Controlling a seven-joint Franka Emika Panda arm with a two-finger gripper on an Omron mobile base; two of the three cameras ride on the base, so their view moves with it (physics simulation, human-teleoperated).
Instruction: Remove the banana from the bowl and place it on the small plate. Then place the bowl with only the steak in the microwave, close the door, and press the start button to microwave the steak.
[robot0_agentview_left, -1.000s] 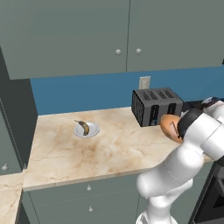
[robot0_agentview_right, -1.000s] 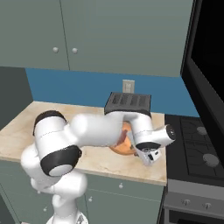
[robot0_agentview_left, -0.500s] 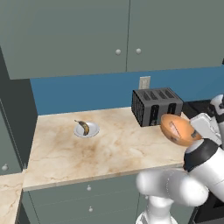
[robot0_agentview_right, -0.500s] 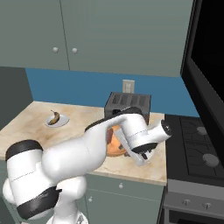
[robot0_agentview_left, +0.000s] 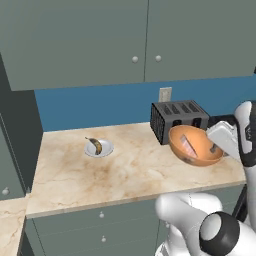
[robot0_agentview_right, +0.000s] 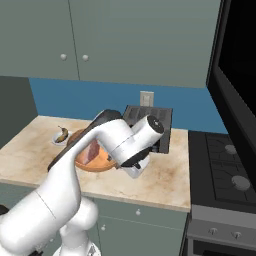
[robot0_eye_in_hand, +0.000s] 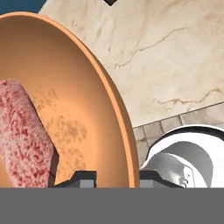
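The orange-brown bowl (robot0_agentview_left: 199, 152) hangs tilted above the counter in front of the toaster, its opening turned toward the base. The pinkish steak (robot0_agentview_left: 187, 145) lies inside it. My gripper (robot0_eye_in_hand: 114, 178) is shut on the bowl's rim (robot0_eye_in_hand: 118, 109), one fingertip inside and one outside, with the steak (robot0_eye_in_hand: 24, 135) just left of them. From the left base my gripper (robot0_agentview_left: 218, 148) holds the bowl's right rim. The banana (robot0_agentview_left: 95, 145) rests on the small plate (robot0_agentview_left: 104, 149) at the counter's left. From the right, the bowl (robot0_agentview_right: 100, 161) with the steak (robot0_agentview_right: 91, 151) shows behind my arm. The microwave door (robot0_agentview_right: 237, 70) stands at the right edge.
A dark slotted toaster (robot0_agentview_left: 179, 120) stands against the blue wall just behind the bowl. A stove (robot0_agentview_right: 225, 170) with burners adjoins the counter's right end. Grey cabinets (robot0_agentview_left: 140, 40) hang overhead. Bare marble counter (robot0_agentview_left: 135, 170) lies between the plate and the bowl.
The arm has swung and folded back, keeping the bowl up off the counter and tilting it less. Banana and plate have not moved.
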